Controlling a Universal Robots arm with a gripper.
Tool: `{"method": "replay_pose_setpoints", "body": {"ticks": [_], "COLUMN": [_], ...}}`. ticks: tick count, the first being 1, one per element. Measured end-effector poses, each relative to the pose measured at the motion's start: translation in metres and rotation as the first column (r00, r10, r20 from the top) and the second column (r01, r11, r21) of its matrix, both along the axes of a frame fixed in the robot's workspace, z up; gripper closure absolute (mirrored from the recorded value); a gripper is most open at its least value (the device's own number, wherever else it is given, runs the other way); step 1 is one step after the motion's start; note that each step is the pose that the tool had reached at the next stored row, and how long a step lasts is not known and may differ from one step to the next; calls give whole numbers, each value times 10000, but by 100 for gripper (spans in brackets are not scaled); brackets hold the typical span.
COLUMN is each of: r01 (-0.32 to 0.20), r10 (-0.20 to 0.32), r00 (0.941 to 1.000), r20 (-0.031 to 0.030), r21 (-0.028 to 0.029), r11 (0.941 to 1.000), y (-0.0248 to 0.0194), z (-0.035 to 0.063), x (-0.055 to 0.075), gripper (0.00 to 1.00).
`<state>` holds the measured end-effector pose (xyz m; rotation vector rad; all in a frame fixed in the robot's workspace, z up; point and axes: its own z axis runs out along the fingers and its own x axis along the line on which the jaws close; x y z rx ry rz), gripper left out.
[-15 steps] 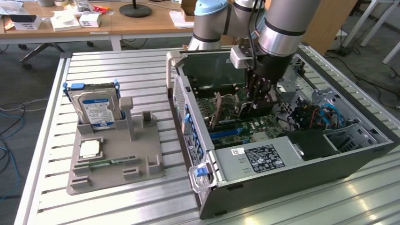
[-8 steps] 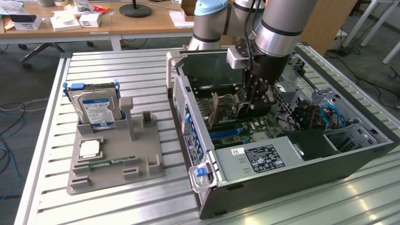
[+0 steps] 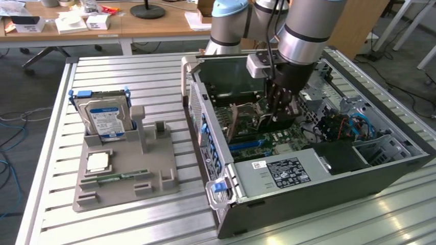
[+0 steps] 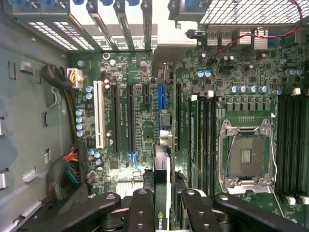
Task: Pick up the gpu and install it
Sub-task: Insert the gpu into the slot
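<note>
Open computer case (image 3: 327,168) lay on the slatted tabletop (image 3: 122,224), toward the edge on the exterior view's right. The gripper (image 3: 278,115) reached inside, its jaws closed on the gpu (image 4: 161,220), held edge-on over the motherboard (image 4: 130,63) beside the expansion slots (image 4: 116,116). A hard drive (image 3: 105,120) stood in a grey fixture (image 3: 129,184) toward the opposite edge.

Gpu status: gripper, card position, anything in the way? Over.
Arm's gripper shut on gpu, inside the open case. Edge-down over motherboard slots; seated or not, cannot tell. No block seen; cable bundle apart from gpu.
</note>
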<state>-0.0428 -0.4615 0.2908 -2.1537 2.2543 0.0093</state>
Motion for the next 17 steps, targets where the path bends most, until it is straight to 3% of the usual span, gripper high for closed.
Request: {"method": "replay_pose_setpoints", "body": {"ticks": [5, 17], "r01": [-1, 0], "r10": [1, 0], "r00": [10000, 10000], "r20": [0, 6], "r21": [-1, -1], "r11": [10000, 10000], "y": [0, 0], "z": [-48, -52], "x": [-13, -91], "gripper": [74, 74]}}
